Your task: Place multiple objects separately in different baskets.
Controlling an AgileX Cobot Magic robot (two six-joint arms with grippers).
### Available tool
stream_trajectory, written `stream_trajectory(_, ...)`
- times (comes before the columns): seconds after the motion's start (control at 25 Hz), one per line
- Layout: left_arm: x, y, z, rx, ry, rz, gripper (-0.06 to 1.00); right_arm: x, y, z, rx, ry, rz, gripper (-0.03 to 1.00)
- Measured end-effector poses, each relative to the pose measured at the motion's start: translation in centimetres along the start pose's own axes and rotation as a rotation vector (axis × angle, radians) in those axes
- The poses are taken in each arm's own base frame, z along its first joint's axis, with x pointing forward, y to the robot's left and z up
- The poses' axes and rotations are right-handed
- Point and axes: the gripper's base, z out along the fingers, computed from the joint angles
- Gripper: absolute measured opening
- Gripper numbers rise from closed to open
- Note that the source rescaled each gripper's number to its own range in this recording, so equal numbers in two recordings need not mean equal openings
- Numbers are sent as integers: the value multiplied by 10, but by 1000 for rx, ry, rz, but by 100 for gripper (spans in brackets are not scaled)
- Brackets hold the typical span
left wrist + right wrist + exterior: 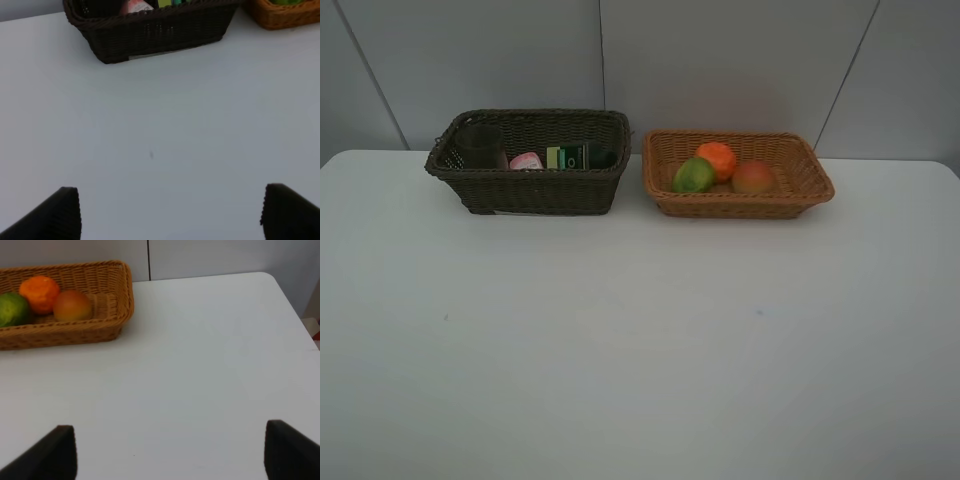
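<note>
The dark brown basket (530, 190) at the back left holds a mauve cup (481, 148), a pink white-capped bottle (526, 161) and a black bottle (575, 156). The tan basket (800, 190) beside it holds an orange (717, 159), a green fruit (693, 176) and a red-yellow peach (753, 177). Neither arm shows in the exterior high view. My left gripper (170, 212) stands open over bare table, well short of the dark basket (160, 32). My right gripper (170, 450) is open too, empty, with the tan basket (100, 325) far off to one side.
A white table (640, 340) spreads wide in front of both baskets. Its right edge and corner (280, 285) show in the right wrist view. Grey wall panels (720, 60) stand behind the baskets.
</note>
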Motion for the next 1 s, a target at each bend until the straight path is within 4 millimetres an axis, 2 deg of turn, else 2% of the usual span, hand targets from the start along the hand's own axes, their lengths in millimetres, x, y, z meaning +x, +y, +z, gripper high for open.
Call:
stream_trajectory(0.4,0,-1,0,-165,-2,-81,94,0,0,0,0,0,0,70)
stream_trajectory(1.0,0,-1,0,-171,-2,-84,94,0,0,0,0,0,0,70)
